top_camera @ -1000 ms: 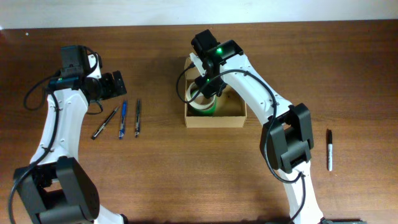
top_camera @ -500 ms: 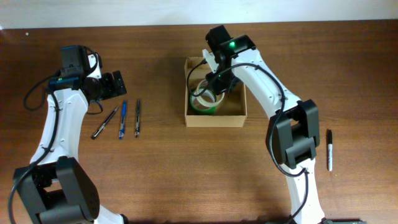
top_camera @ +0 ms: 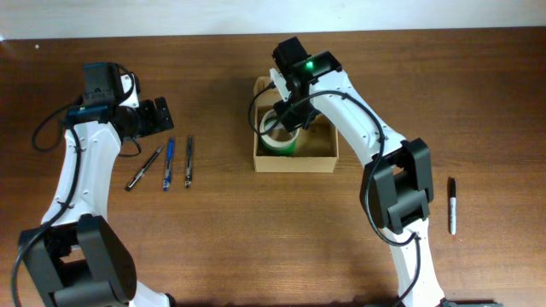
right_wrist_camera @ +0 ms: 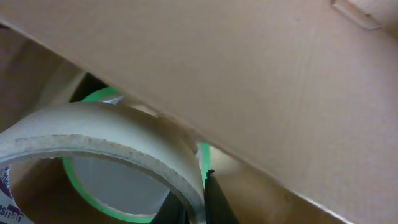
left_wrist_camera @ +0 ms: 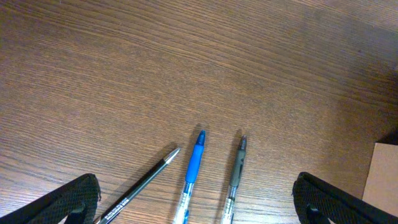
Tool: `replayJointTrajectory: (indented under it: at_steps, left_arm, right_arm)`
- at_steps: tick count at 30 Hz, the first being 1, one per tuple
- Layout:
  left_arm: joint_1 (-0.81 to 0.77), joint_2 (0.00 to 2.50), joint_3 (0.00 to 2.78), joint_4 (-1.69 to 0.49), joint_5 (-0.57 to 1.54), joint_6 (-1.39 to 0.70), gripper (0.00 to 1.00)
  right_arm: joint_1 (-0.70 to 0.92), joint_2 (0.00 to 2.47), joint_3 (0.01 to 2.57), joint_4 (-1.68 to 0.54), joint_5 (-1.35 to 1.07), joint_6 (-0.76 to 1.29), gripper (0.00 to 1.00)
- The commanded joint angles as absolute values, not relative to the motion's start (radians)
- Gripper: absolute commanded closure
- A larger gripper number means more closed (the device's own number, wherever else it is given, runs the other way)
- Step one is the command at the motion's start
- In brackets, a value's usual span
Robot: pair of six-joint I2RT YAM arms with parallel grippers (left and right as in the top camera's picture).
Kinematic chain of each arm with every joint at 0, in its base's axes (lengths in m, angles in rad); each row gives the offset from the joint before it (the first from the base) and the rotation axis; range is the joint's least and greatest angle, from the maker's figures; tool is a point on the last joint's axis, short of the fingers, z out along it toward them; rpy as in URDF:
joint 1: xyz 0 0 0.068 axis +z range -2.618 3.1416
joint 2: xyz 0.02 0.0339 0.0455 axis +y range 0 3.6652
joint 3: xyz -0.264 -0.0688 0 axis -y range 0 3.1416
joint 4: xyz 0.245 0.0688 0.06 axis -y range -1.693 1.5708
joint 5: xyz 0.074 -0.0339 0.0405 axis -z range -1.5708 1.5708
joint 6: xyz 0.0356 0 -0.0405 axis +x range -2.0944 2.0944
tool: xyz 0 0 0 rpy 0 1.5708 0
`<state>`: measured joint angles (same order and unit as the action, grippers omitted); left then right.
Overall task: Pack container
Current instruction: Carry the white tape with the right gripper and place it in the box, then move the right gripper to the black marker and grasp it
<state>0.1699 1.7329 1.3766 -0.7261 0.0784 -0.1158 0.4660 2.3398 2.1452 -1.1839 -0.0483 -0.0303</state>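
- The brown wooden table (top_camera: 478,85) carries everything, and the action is at centre, towards the far edge.
- The right arm (top_camera: 358,111) reaches in from the near right, elbow bent, wrist tipped down over the box's left half.
- The left arm (top_camera: 81,162) is folded up on the far left, wrist tipped down, well away from the box.
- The container (top_camera: 295,166) sits open-topped at centre. I judge it to be light, stiff cardboard that would slide if nudged. Its thin walls will buckle under a hard squeeze, so pinch a rim near a corner or brace a side wall.
- The right gripper (top_camera: 283,121) is down inside the box. The wrist view shows dark fingers (right_wrist_camera: 214,199) that appear pinched across the wall of the pale tape roll (right_wrist_camera: 93,134).
- The green tape roll (top_camera: 283,148) lies flat underneath, touching the pale one.
- A cardboard panel (right_wrist_camera: 261,81) looms close above; I cannot tell whether it is a wall or the flap.
- The left gripper (top_camera: 159,116) hangs spread wide and holds nothing, above the pens.
- The blue pen (left_wrist_camera: 194,168), grey pen (left_wrist_camera: 236,171) and black pen (left_wrist_camera: 146,180) lie side by side on the table, unpacked.
- A marker (top_camera: 452,205) lies alone at the far right.
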Motion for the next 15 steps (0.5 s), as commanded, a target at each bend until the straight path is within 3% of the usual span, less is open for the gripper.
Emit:
replayJointTrajectory:
  at_steps: [1, 4, 7, 11, 15]
  left_arm:
    - [0.173, 1.740, 1.396, -0.727, 0.079, -0.099, 0.01]
    - [0.173, 1.740, 1.396, -0.727, 0.079, -0.099, 0.01]
    - [0.173, 1.740, 1.396, -0.727, 0.079, -0.099, 0.01]
    - [0.173, 1.740, 1.396, -0.727, 0.079, -0.099, 0.01]
    - [0.173, 1.740, 1.396, -0.727, 0.079, -0.099, 0.01]
  right_arm:
    - [0.471, 2.337, 2.149, -1.178, -0.008, -0.017, 0.96]
    - [0.471, 2.348, 2.149, -1.176, -0.006, -0.017, 0.95]
    - [0.472, 2.349, 2.149, -1.174, -0.006, -0.018, 0.75]
    - [0.472, 2.324, 2.155, -1.197, -0.007, -0.018, 0.62]
    - [0.470, 2.255, 2.228, -1.282, 0.030, -0.019, 0.59]
